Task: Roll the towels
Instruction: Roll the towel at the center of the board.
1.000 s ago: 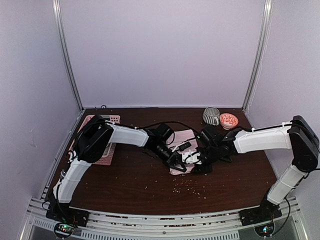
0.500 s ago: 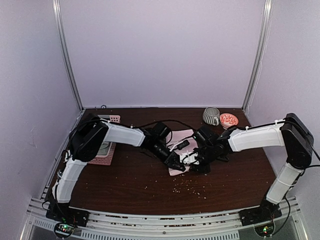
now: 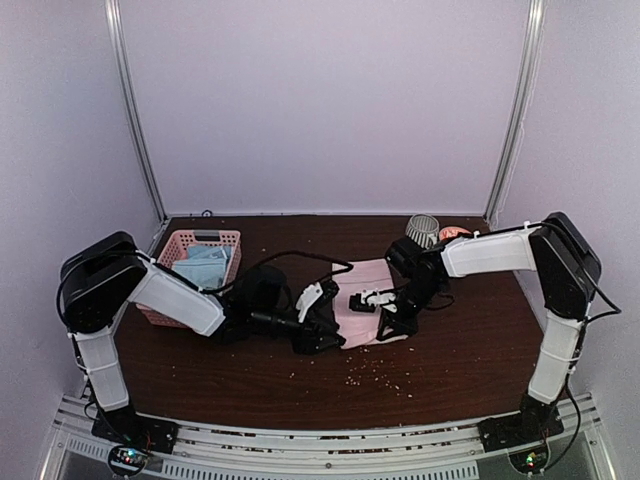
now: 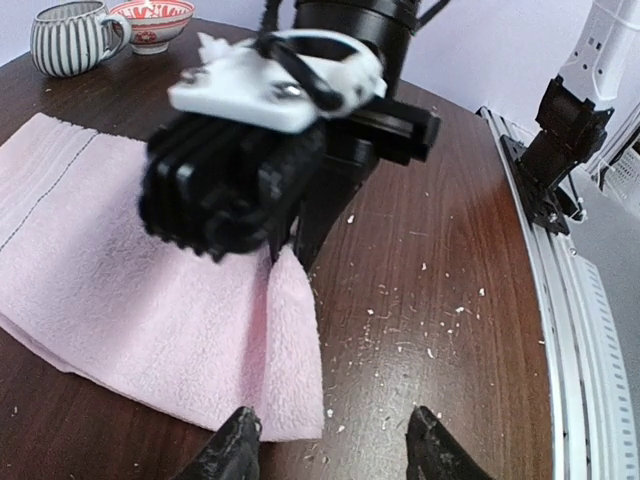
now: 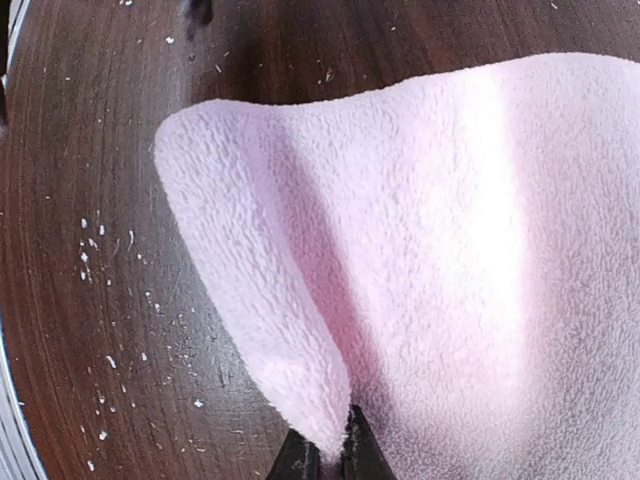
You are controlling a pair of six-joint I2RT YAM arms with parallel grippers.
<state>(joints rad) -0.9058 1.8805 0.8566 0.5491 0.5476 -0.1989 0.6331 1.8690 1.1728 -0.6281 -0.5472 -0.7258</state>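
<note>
Pink towel (image 3: 362, 278): we see it near the middle of the table (image 3: 460, 350), a bit to the right. Most of it lies flat. One part by its front edge is pulled up into a little hill.
Right gripper (image 5: 328, 458): it comes down from above the pink towel. It is squeezed tight on the little hill, with the soft cloth pinched between its fingers.
Left gripper (image 4: 335, 455): its two fingers stand apart and we see nothing between them. It sits low over bare table, just beside the front left corner of the pink towel. It does not touch the cloth. It is near the right gripper.
Mug (image 4: 70, 35): striped and upright, by the back edge of the table, near the back right corner. Its handle points at the bowl.
Bowl (image 4: 152, 18): red and white, just beside the mug, on the corner side.
Basket (image 3: 210, 234): pink, near the back left corner of the table, well apart from the pink towel.
Cloths (image 3: 205, 265): pale ones lie in the basket. They are blue.
Crumbs (image 4: 400, 310): tiny white bits lie on the table between the pink towel and the front edge.
</note>
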